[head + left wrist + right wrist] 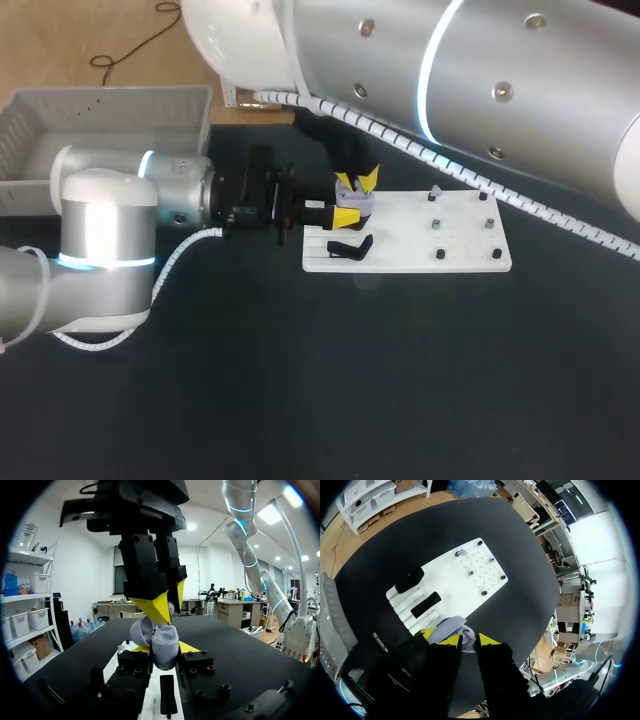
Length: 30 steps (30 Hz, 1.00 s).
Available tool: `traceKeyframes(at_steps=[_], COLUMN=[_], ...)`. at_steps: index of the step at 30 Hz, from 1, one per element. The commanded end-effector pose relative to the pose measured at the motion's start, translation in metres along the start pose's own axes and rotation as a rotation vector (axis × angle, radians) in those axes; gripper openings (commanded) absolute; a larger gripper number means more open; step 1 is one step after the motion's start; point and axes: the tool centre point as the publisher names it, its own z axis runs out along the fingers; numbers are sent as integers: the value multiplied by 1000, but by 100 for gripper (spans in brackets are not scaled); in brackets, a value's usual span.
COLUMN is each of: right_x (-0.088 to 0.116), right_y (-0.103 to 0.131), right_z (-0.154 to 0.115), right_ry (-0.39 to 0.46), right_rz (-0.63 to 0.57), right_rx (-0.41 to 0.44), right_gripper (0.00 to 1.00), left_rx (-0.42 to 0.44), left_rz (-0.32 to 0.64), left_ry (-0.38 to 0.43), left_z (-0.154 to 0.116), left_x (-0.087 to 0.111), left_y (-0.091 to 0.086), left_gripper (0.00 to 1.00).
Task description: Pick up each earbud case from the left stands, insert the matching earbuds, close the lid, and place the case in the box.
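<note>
Lavender-grey earbud case is off the stands and held up over the slotted end of the white stand plate, the end nearest the left arm. Its lid is flipped open and its mouth faces up. Left end effector pinches the case body from both sides, with the yellow tips flat against it. Right end effector hangs straight down onto the open mouth, touching it or just short of it. It is most likely pinching an earbud. The step in hand looks like earbud insertion. To do it well, I'd judge the left should hold the case level and squeeze only the body, not the hinge. The right should come down plumb over the socket, seat the bud lightly and release only once it sits. It should then lift straight up so the case isn't dragged out of the pinch. The lid sits right beside the right end effector, so there is a risk of knocking it shut early. Further out, two black pieces lie on the plate's slotted end, and small dark pegs stand on the other end. A white box sits well apart at the back left of the dark worktop. No brand, label or writing is readable on the case, plate or box.
</note>
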Motion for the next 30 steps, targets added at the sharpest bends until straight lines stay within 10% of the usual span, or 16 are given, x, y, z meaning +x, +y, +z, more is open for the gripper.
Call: traceKeyframes(at_steps=[1,8,10,11,21,30], right_x=[-1,-2,-2,-2,8,-14], right_y=[-1,1,1,1,-43,-87], right_z=[3,4,4,4,-36,-60], right_ry=[2,5,6,11,17,-71], right_rz=[0,-3,0,4,44,-36], right_rx=[-2,2,0,-6,-163,-485], right_gripper=[0,0,45,100,100,100], left_rx=[-6,-6,-6,-6,-6,-6], left_rz=[3,3,3,3,3,3], left_ry=[-2,-2,-2,-2,-2,-2], left_z=[-1,-1,-1,-1,-1,-1], left_x=[0,0,0,0,0,0], left_y=[-1,-1,-1,-1,-1,-1], left_gripper=[0,0,0,0,0,0])
